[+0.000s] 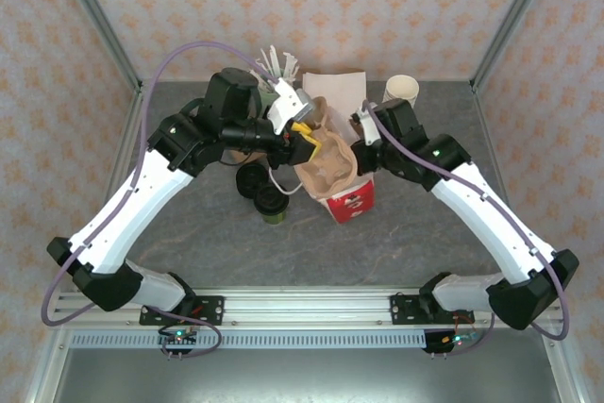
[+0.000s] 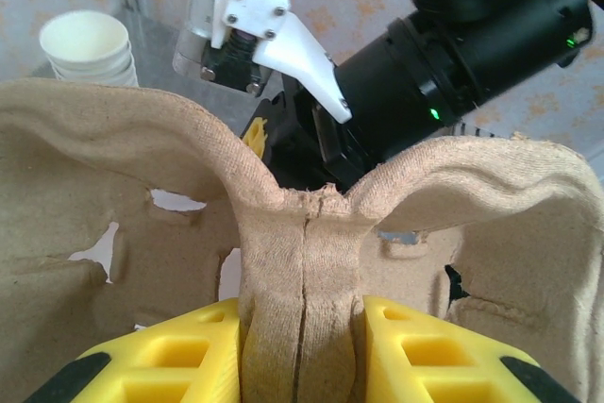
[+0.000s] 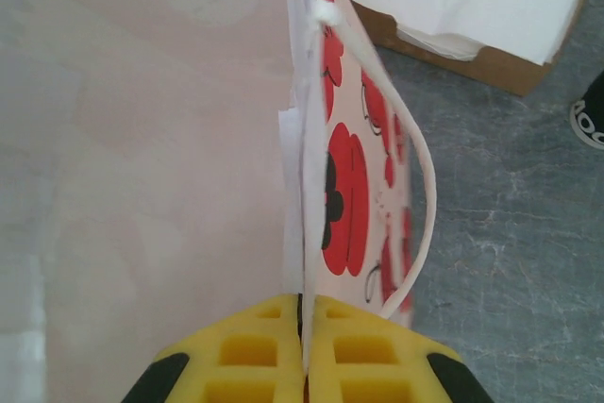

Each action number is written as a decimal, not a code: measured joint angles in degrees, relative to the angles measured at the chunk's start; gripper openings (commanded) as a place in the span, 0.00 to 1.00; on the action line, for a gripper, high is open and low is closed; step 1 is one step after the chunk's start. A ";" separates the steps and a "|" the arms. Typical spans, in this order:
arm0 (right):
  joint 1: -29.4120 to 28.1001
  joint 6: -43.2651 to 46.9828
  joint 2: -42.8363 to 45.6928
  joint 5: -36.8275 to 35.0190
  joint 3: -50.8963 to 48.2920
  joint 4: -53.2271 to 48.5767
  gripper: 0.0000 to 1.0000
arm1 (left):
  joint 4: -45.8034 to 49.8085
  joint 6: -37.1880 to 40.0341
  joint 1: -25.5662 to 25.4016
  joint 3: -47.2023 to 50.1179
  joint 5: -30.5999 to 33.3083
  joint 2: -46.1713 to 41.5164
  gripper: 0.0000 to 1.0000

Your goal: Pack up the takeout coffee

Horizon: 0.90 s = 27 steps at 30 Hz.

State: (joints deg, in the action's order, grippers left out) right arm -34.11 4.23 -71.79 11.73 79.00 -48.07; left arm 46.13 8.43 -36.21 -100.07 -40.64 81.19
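Gripping pulp carrier (image 2: 302,233), left gripper (image 2: 302,332), right gripper (image 3: 304,327) pinching bag (image 3: 344,186), lettering (image 1: 354,203) unreadable

The takeout coffee (image 1: 273,207) is a small paper cup, standing upright on the grey table (image 1: 208,238) to the left of the red-and-white paper bag (image 1: 354,200). It is near the bag but apart from it, and it sits outside the bag. A round black plastic lid closes its top and, seen from above, hides most of the cup. A narrow strip of olive-green side shows below the lid on the near side. The cup is much shorter than the bag. Nothing grips it.
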 measured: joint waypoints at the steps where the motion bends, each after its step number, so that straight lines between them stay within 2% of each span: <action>1: -0.46 0.13 0.48 -0.15 -0.61 0.35 0.01 | 0.13 -0.57 0.00 0.00 -0.44 0.37 0.31; 12: -1.20 -0.81 6.05 -0.15 -5.33 2.84 0.00 | 0.76 -4.11 0.57 4.52 -4.68 0.94 0.32; 27: -1.22 -1.57 7.61 2.29 -5.57 3.13 0.00 | 3.91 -3.28 1.16 4.98 -9.73 5.84 0.31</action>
State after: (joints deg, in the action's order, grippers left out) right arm -35.33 2.66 -64.18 14.02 73.43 -44.95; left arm 50.04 5.15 -35.05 -95.09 -50.37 87.02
